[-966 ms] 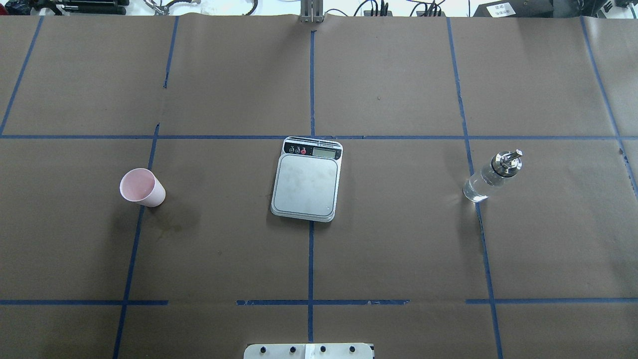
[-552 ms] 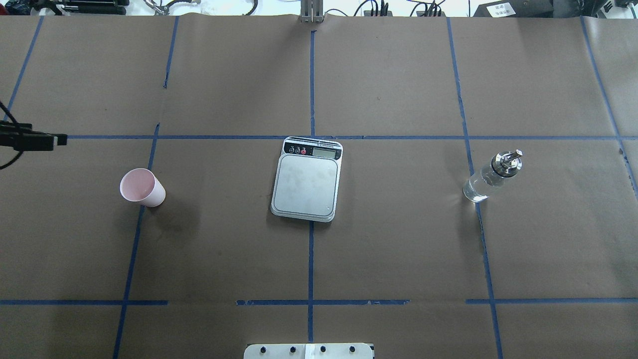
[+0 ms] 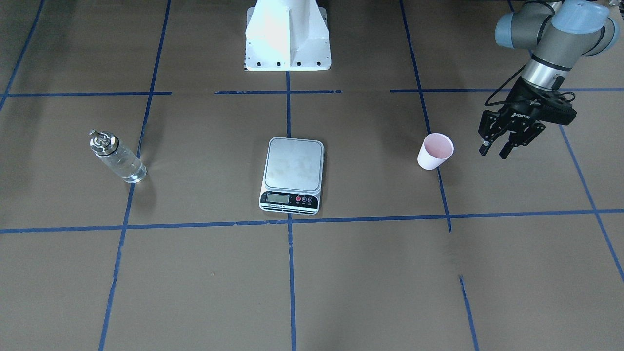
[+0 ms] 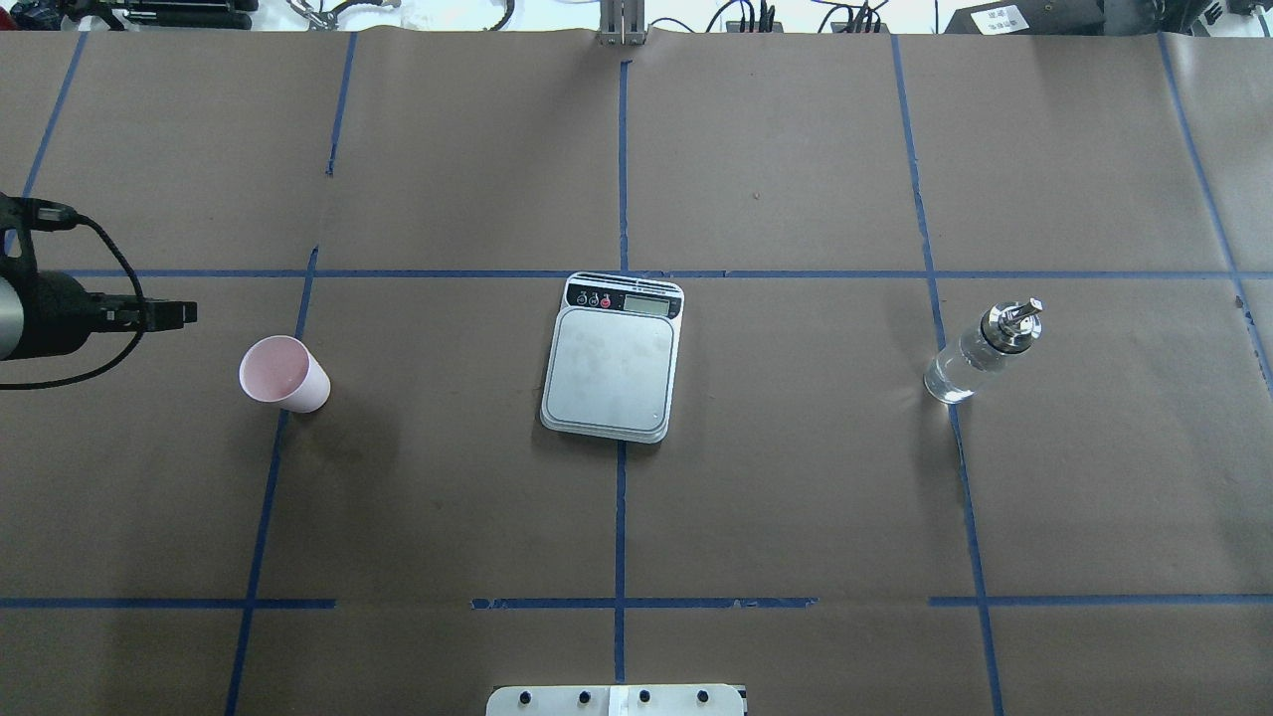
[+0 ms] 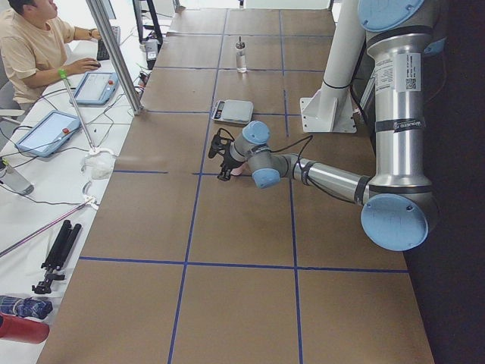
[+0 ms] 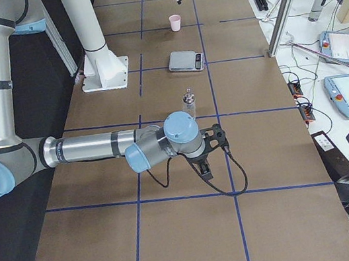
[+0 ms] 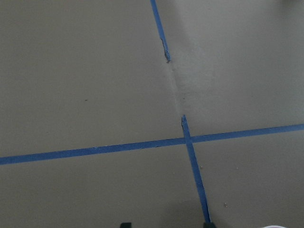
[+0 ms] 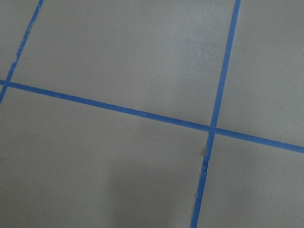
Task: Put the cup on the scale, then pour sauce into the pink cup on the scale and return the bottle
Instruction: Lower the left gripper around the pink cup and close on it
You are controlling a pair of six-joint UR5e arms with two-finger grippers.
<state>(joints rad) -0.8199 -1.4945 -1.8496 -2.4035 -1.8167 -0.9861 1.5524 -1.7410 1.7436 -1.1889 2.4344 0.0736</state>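
The pale pink cup [image 3: 435, 151] [image 4: 283, 374] stands upright on the brown table, on the robot's left side. My left gripper [image 3: 493, 153] [image 4: 185, 314] hovers open beside it, a short gap away, with nothing between its fingers. The steel-topped scale [image 3: 293, 170] [image 4: 614, 363] lies at the table's middle with a bare platform. The clear glass bottle [image 3: 118, 160] [image 4: 977, 356] of colourless sauce stands on the robot's right side. My right gripper [image 6: 206, 165] shows only in the exterior right view, raised above the table, well off from the bottle [image 6: 189, 103]; I cannot tell its state.
Blue tape lines divide the brown table into squares. The white robot base [image 3: 287, 36] sits at the table's near edge. A person [image 5: 30, 45] sits at a side bench with tablets [image 5: 49, 133], beyond an aluminium post [image 5: 114, 53].
My left arm has come in from the left edge and moved right, toward the cup. Cup, scale and bottle have not moved.
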